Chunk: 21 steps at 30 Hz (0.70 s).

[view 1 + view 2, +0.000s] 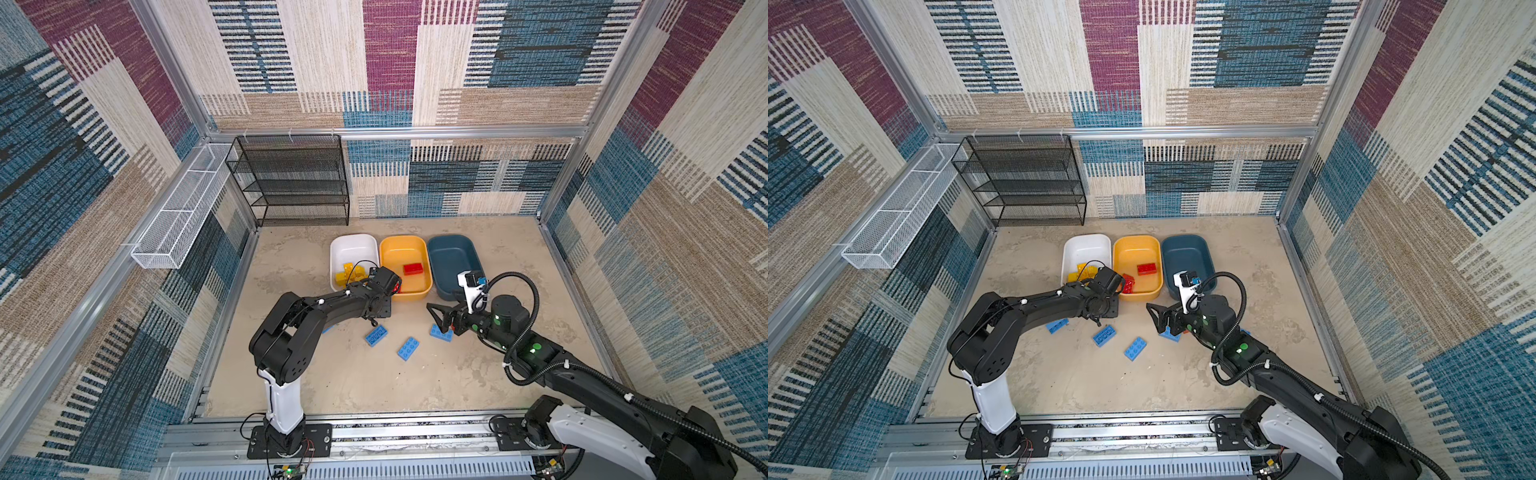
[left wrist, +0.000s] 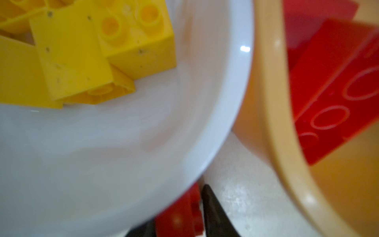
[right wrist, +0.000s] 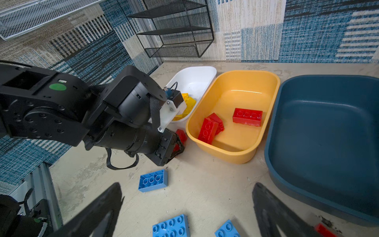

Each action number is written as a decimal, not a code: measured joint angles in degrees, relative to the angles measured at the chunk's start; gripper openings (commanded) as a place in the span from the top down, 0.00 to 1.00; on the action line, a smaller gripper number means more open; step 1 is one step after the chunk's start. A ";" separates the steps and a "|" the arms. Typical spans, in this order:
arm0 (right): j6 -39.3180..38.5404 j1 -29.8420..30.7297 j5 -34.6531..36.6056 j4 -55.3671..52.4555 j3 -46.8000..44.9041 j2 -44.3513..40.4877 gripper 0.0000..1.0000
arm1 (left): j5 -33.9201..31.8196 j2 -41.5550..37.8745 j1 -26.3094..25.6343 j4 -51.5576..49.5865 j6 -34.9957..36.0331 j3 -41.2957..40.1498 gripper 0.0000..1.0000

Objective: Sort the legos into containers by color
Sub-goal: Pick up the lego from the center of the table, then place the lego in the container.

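1. A mottled beige table (image 1: pixel 353 374) sits inside a booth walled with patchwork fabric in blue, maroon and cream. A black mesh rack (image 1: pixel 291 183) and a white wire basket (image 1: pixel 178 216) are at the walls, well beyond the yellow-orange tub (image 1: pixel 403 249).
2. Three shallow, rounded tubs stand in a row. The white tub (image 1: pixel 353 249) is just beside the yellow-orange tub on the left arm's side, and the dark teal tub (image 1: pixel 453 257) is on the right arm's side.
3. The legos are chunky, glossy, studded bricks.
4. Three red bricks lie inside the yellow-orange tub: one flat (image 3: pixel 247 116) and two leaning together (image 3: pixel 208 131) at its near corner.
5. A heap of yellow bricks (image 1: pixel 347 274) fills the white tub's near end; I cannot count them.
6. Four light blue bricks (image 1: pixel 1104 336) show clearly on the table in front of the yellow-orange tub.
7. The left jaws are clamped on a fourth red brick (image 2: pixel 180 215) just outside the yellow-orange tub's near corner.
8. The right jaws are spread wide over one blue brick (image 1: pixel 440 333).
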 measured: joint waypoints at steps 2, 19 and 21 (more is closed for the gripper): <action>0.00 0.00 -0.02 0.02 0.00 0.00 0.01 | 0.37 -1.03 -0.17 -0.44 -0.04 -0.96 0.79; 0.94 0.00 -1.49 -1.49 0.61 -2.05 0.00 | 7.15 -15.21 -1.51 -8.35 2.21 3.21 0.83; 1.18 0.00 -1.68 -2.75 0.57 -2.64 0.00 | 8.20 -13.79 -1.51 -9.09 3.91 7.13 0.83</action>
